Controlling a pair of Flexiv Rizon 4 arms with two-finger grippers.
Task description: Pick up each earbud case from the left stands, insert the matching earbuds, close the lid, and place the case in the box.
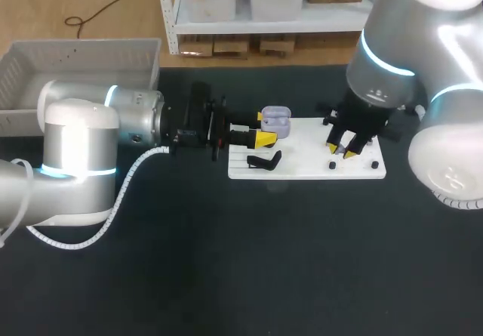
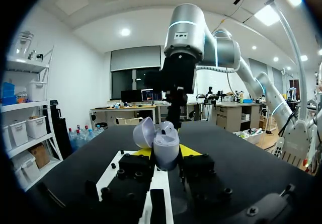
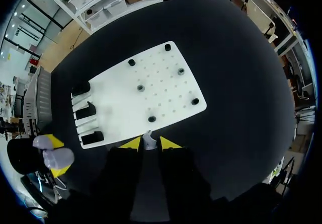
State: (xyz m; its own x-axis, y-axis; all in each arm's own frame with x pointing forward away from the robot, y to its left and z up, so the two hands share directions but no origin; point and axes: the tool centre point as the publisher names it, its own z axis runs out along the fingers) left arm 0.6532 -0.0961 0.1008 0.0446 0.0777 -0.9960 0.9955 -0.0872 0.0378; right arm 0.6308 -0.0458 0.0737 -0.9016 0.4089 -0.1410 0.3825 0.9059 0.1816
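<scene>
One lavender case (image 2: 165,142), lid open, clamped in left gripper (image 2: 166,152) jaws by the white board's (image 3: 151,83) stand end; right gripper (image 3: 149,143) above board, jaws narrow on an earbud (image 3: 148,140); risk: case tilted, socket misaligned, bud jams or drops

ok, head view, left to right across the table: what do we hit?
Box → left pincer, shut on the open earbud case → bare white board → right pincer, shut on an earbud, over the board's right half.
</scene>
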